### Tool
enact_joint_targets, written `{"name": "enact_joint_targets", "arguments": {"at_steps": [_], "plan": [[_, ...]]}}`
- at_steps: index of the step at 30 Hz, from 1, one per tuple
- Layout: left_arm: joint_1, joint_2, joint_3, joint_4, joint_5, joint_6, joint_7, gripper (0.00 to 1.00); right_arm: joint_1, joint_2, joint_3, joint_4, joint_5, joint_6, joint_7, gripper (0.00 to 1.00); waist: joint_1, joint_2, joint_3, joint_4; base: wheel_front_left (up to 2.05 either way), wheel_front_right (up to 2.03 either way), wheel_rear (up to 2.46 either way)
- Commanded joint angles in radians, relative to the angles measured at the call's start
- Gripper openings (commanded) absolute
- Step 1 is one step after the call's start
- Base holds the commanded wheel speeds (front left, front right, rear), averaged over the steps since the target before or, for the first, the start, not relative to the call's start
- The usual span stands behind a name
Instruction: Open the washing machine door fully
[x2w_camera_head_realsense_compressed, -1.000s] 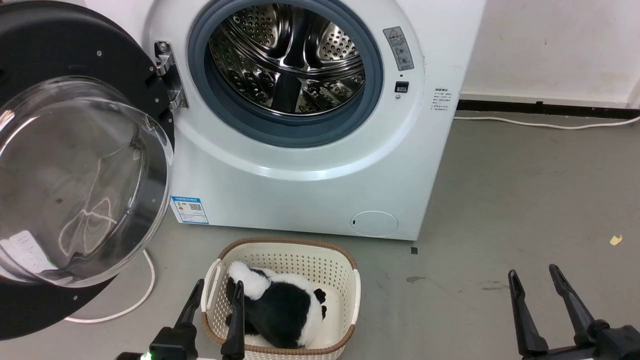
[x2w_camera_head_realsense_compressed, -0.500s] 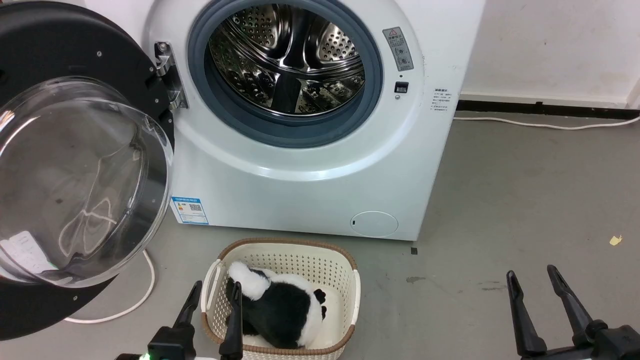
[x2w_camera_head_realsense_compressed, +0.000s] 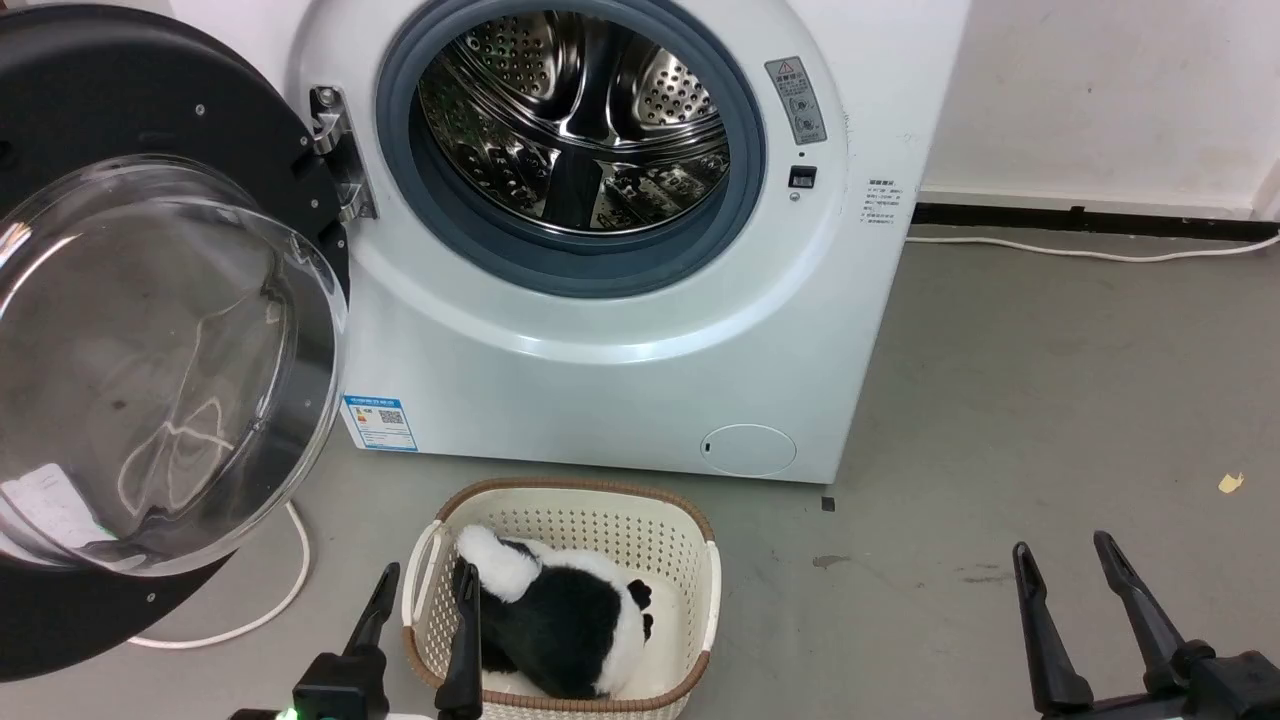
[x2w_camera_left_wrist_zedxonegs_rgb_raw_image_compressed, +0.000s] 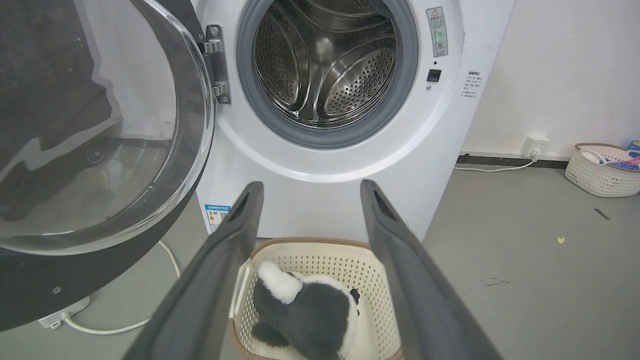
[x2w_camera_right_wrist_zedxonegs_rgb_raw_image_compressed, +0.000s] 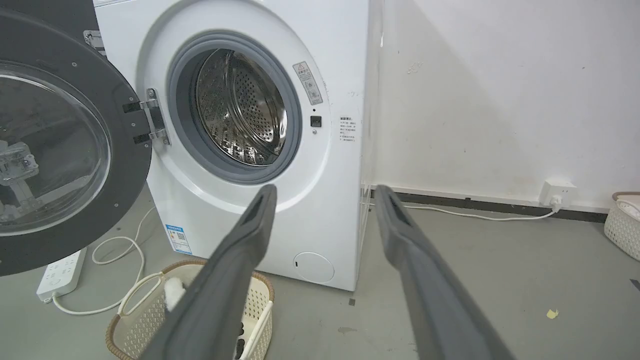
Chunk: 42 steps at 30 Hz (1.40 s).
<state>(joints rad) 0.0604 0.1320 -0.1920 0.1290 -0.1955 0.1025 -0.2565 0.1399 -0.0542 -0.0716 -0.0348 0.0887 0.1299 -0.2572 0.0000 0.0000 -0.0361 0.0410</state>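
Note:
The washing machine door (x2w_camera_head_realsense_compressed: 120, 330), a glossy black disc with a bulging clear glass bowl, stands swung wide to the left of the white machine (x2w_camera_head_realsense_compressed: 600, 380) on its hinge (x2w_camera_head_realsense_compressed: 335, 150). The steel drum (x2w_camera_head_realsense_compressed: 575, 120) lies exposed. The door (x2w_camera_left_wrist_zedxonegs_rgb_raw_image_compressed: 90, 130) also spans the left of the left wrist view, and the door (x2w_camera_right_wrist_zedxonegs_rgb_raw_image_compressed: 55, 150) appears at the left of the right wrist view. My left gripper (x2w_camera_head_realsense_compressed: 420, 585) hangs open at the lower left, over a basket's near edge, touching nothing. At the lower right my right gripper (x2w_camera_head_realsense_compressed: 1063, 558) is open above the bare floor.
A cream basket (x2w_camera_head_realsense_compressed: 690, 540) holding a black-and-white plush toy (x2w_camera_head_realsense_compressed: 560, 620) sits on the floor before the machine. A white cable (x2w_camera_head_realsense_compressed: 260, 610) and a power strip (x2w_camera_right_wrist_zedxonegs_rgb_raw_image_compressed: 60, 272) lie under the door. Another basket (x2w_camera_left_wrist_zedxonegs_rgb_raw_image_compressed: 602, 170) stands by the right wall.
Both grippers stay open and nearly still; the left one has shifted slightly left. The whole picture has slid down a touch, so the camera moved. The door has not moved.

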Motion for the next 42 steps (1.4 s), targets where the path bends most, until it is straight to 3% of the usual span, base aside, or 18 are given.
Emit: {"name": "enact_joint_targets", "arguments": {"at_steps": [1, 16, 17, 42], "plan": [[-0.012, -0.004, -0.002, 0.002, 0.0, 0.0, -0.005, 1.0, 0.005, 0.004, 0.0, 0.003, 0.006, 0.001, -0.005, 1.0, 0.0, 0.0, 0.0, 0.0, 0.0, 0.0, 0.0], [-0.019, 0.001, -0.003, -0.001, -0.009, -0.003, -0.005, 1.0, 0.004, 0.004, 0.003, 0.004, 0.007, 0.001, -0.005, 1.0, 0.0, 0.0, 0.004, 0.002, 0.0, 0.0, 0.0], [-0.004, 0.001, -0.002, -0.001, -0.006, -0.001, 0.001, 0.0, 0.0, 0.0, 0.003, 0.001, 0.0, 0.0, 0.0, 0.0, 0.0001, 0.0, 0.004, 0.002, 0.0, 0.0, 0.0], [-0.014, -0.014, 0.034, -0.024, 0.029, -0.02, 0.048, 0.0, -0.026, 0.001, 0.016, 0.008, -0.017, 0.0, 0.048, 0.0, 0.0001, 0.0, 0.01, -0.006, 0.0, 0.0, 0.0]]}}
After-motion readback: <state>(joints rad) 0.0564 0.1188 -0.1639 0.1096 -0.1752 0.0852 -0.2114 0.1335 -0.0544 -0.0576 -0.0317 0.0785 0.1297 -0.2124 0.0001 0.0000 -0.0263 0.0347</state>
